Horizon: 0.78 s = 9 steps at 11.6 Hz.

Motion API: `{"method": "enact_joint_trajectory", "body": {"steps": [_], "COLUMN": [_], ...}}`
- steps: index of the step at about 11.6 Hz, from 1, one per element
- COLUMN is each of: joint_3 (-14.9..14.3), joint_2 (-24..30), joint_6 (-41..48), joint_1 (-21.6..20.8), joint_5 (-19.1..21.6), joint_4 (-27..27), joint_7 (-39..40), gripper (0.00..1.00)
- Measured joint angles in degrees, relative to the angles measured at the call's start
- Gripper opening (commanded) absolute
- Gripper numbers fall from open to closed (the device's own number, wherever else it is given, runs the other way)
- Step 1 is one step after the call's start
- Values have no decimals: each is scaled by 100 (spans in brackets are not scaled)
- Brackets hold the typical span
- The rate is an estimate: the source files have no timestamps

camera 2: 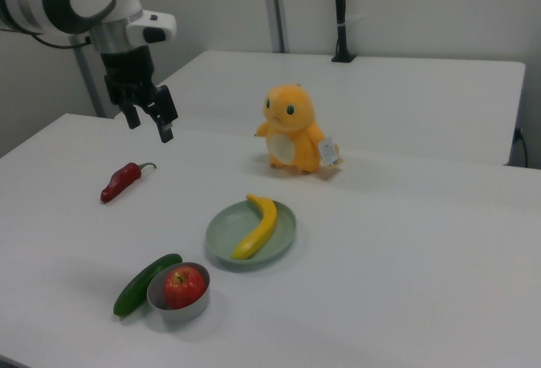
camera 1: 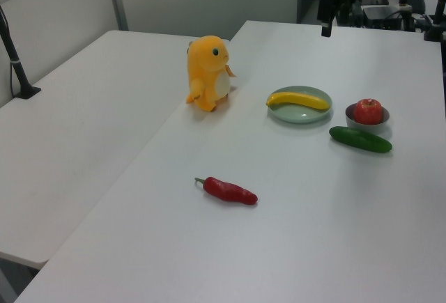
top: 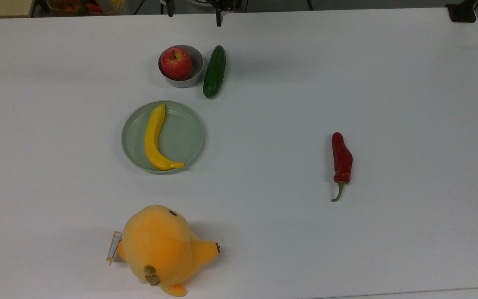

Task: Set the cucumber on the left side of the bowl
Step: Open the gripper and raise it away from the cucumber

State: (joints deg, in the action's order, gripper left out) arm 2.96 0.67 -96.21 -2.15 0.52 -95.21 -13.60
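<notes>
You'll find the smooth dark green cucumber (top: 214,71) lying on the white table (top: 347,83), close beside the small grey metal bowl (top: 181,79) on the top view's right; your black two-finger gripper (camera 2: 148,118) hangs high, open, holding nothing.

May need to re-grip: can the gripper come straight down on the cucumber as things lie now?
Probably yes. The gripper hangs open and raised above the table, and the cucumber lies flat with nothing over it. The bowl with the apple sits close alongside, so finger room on that side looks tight.
</notes>
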Motion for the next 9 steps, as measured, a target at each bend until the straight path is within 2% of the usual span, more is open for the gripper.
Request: {"method": "enact_joint_trajectory", "body": {"steps": [3, 6, 9], "joint_3": [-438, -743, -803], "joint_2": [4, -13, -30], "joint_6": [-118, -382, -391], "joint_1": [-214, -424, -424], "joint_5": [77, 77, 122], "joint_4": [20, -2, -5], "joint_7": [1039, 1130, 1131], "gripper": [100, 100, 100]}}
